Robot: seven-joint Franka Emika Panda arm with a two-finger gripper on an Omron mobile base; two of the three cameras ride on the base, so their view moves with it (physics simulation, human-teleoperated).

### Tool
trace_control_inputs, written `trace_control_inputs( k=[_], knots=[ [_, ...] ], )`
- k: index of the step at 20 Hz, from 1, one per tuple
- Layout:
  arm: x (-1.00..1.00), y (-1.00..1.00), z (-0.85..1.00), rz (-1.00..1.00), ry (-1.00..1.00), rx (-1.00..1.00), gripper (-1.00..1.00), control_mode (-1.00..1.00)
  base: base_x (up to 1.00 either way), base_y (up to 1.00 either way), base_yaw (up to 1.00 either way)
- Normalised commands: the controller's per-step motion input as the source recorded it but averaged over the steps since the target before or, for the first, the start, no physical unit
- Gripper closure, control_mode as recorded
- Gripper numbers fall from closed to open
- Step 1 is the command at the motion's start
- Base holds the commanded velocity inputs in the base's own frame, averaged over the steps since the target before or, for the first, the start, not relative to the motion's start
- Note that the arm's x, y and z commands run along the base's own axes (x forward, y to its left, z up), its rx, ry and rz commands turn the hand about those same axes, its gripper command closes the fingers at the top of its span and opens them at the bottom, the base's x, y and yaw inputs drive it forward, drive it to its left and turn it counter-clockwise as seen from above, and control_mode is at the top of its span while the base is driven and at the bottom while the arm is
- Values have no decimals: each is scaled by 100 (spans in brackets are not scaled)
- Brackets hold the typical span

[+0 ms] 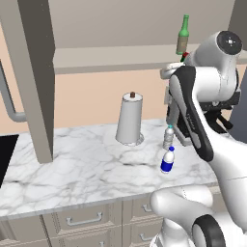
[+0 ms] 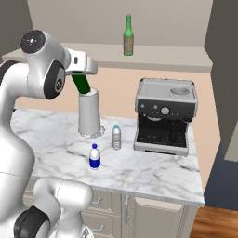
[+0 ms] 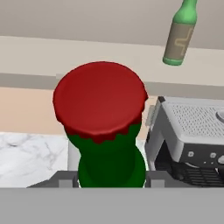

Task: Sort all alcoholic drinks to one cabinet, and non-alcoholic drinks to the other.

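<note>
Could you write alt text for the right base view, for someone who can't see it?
A white robot arm lifts a dark green bottle in its pincer above a marble counter. An olive-green bottle already stands in the open cabinet above; two small plastic bottles, a paper towel roll and a coffee machine stand below.

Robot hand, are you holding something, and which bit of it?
Yes. The gripper is shut on the dark green bottle, with its jaws closed around the body, below the neck.
</note>
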Motion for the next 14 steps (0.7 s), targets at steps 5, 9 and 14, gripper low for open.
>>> trace_control_inputs(
  k=[5, 9, 14],
  knots=[
    [8, 17, 31, 3, -4, 0, 100, -100, 0, 0, 0],
    [21, 9, 29, 0, -1, 0, 100, -100, 0, 0, 0],
    [30, 3, 19, 0, -2, 0, 100, -100, 0, 0, 0]
  ],
)
